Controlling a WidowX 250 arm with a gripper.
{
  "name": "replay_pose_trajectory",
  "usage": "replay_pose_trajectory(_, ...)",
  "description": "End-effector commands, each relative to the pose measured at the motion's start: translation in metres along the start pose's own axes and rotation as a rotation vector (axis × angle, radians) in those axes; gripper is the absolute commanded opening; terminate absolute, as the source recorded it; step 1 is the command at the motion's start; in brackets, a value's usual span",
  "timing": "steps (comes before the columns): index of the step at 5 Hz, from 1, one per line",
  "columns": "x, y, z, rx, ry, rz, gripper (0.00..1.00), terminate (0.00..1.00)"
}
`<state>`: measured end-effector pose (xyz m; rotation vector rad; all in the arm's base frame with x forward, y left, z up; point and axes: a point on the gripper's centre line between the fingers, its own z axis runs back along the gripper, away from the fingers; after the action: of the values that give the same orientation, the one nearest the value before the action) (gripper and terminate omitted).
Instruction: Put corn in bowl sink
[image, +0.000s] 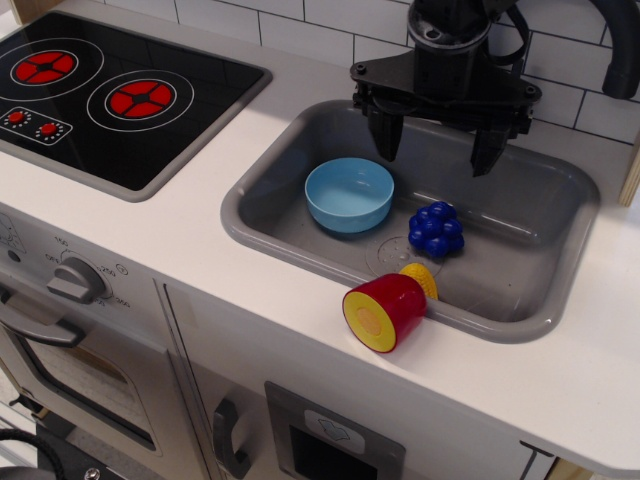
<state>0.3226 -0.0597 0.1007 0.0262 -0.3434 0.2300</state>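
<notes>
On the counter's front edge, a red cylinder (385, 311) is seen lying on its side against the rim of the sink (520, 325). Just behind it, inside the basin, the corn (421, 279) is largely hidden, so a grasp from above seems needed. Beyond, a blue grape cluster (437, 229) and the bowl (349, 195) rest on the sink floor, the bowl empty. Farthest back, the gripper (437, 150) is held above, fingers spread and empty, not yet over the corn.
</notes>
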Motion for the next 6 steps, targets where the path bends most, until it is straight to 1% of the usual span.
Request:
replay_pose_trajectory(1, 0.0, 0.0, 0.0, 0.0, 0.0, 0.0, 1.0, 0.0)
replay_pose_trajectory(2, -0.013, 0.005, -0.013, -0.003, 0.103, 0.018, 1.0, 0.0)
replay_pose_trajectory(3, -0.022, 0.002, -0.028, 0.006, 0.146, 0.001, 1.0, 0.0)
replay_pose_trajectory(4, -0.025, 0.002, -0.043, 0.009, 0.16, -0.04, 1.0, 0.0)
replay_pose_trajectory(5, -0.026, 0.01, -0.058, 0.03, 0.16, -0.072, 1.0, 0.0)
replay_pose_trajectory(6, -0.031, 0.013, -0.072, 0.044, 0.174, -0.075, 1.0, 0.0)
